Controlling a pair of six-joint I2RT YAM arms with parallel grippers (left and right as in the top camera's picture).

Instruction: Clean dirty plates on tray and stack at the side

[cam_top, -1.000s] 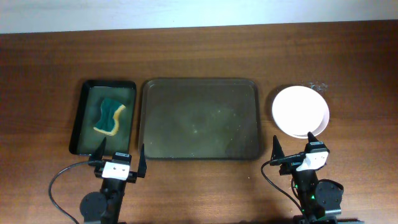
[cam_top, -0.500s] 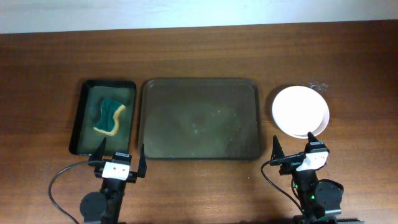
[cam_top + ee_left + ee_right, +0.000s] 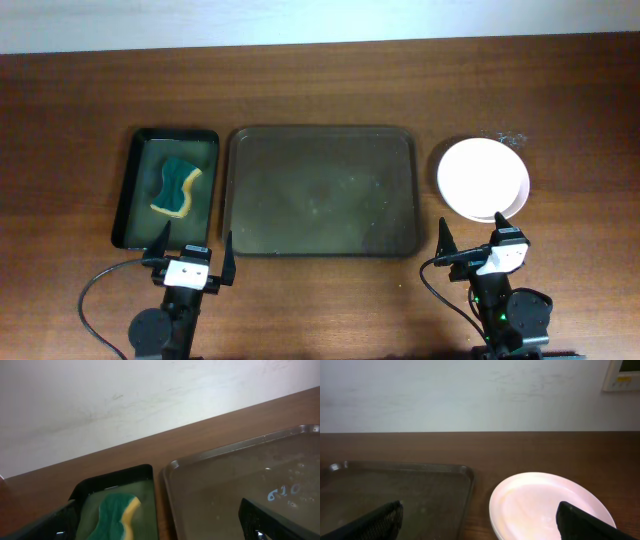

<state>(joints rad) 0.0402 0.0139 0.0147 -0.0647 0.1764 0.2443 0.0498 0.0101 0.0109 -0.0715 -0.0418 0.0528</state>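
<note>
The white plates (image 3: 483,179) lie stacked on the table right of the large dark tray (image 3: 322,190), which holds no plates; the stack also shows in the right wrist view (image 3: 545,505). The tray shows in the left wrist view (image 3: 240,480) and the right wrist view (image 3: 395,490). My left gripper (image 3: 193,252) is open and empty, near the table's front edge, below the gap between the two trays. My right gripper (image 3: 470,240) is open and empty, just in front of the plate stack.
A smaller black tray (image 3: 135,190) with a green-yellow sponge (image 3: 177,187) stands left of the large tray; the sponge also shows in the left wrist view (image 3: 117,515). A white wall runs behind the table's far edge.
</note>
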